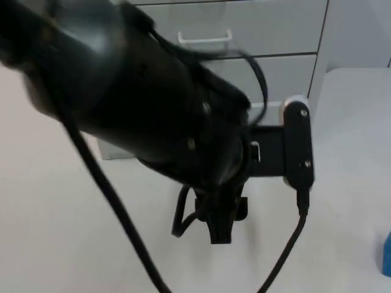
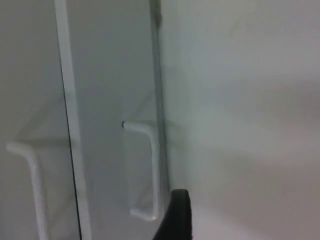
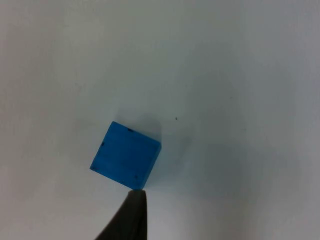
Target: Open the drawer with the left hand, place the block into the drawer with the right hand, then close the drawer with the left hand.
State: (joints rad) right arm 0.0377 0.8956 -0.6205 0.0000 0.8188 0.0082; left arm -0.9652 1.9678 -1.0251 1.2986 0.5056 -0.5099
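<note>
With the drawer shut and the blue block on the table's right edge, we should square the left gripper, whose opening we cannot tell, to the white handle and pull straight.

You get soft, even, cool light; the big black left arm is close and out of focus, and the small blue cube casts a faint shadow on the white table.
</note>
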